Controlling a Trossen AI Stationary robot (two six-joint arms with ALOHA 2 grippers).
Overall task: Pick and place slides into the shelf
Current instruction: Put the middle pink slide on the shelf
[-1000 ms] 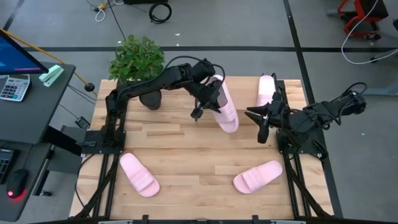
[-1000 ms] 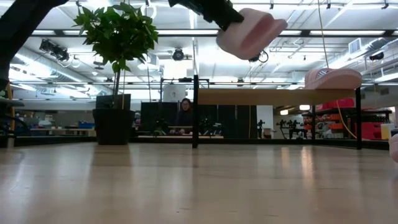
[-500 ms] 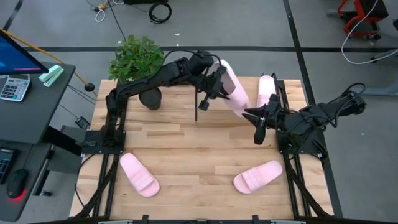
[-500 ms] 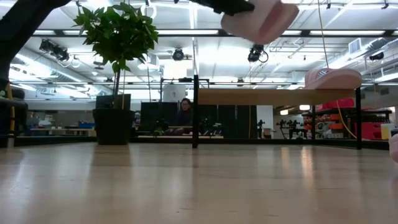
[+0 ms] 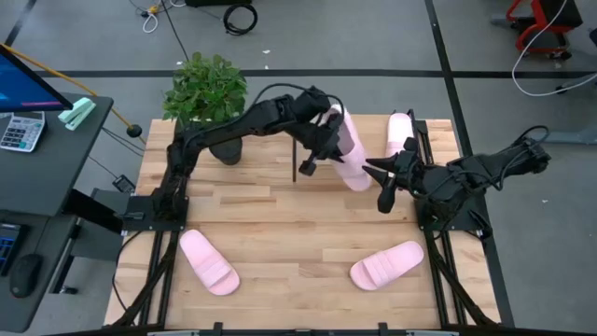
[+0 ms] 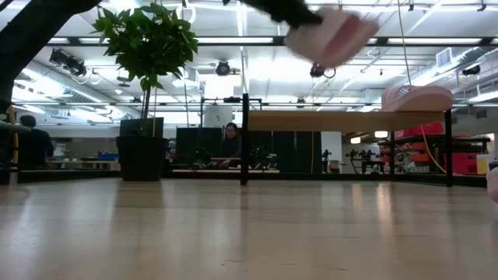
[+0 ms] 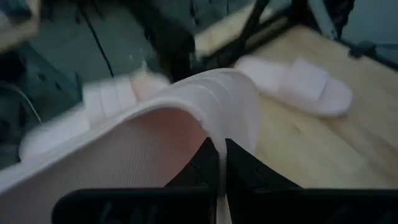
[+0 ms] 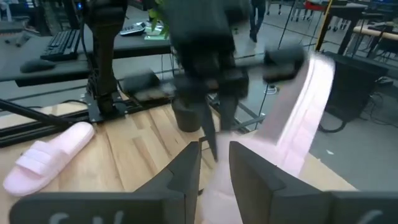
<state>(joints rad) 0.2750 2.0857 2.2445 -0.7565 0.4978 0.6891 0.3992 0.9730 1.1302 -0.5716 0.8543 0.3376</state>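
Observation:
My left gripper point(image 5: 328, 140) is shut on a pale pink slide point(image 5: 351, 154), which it holds high over the shelf's left part; in the low view this slide point(image 6: 331, 35) hangs above the shelf point(image 6: 342, 120). A second slide point(image 5: 399, 135) lies on the shelf's top at its right end. Two more slides point(image 5: 208, 261) point(image 5: 385, 264) lie flat on the table near its front edge. My right gripper point(image 5: 379, 179) stands open just right of the held slide, with nothing between its fingers. My left gripper pinches the edge of the slide's wide strap band point(image 7: 214, 124) between its two fingers point(image 7: 245, 177). The fingers come slanting down from the table's left side. The slide is lifted clear of the table and the shelf and sits tilted in the hold.
A potted plant point(image 5: 205, 89) stands at the table's far left corner. The shelf's black frame leg point(image 5: 298, 161) rises close beside my left gripper. Bare tabletop point(image 5: 280, 224) lies between the two slides near the front.
My left gripper has carried the slide a little up and toward the table's right edge, and the slide has turned somewhat in the air. The grip has stayed shut.

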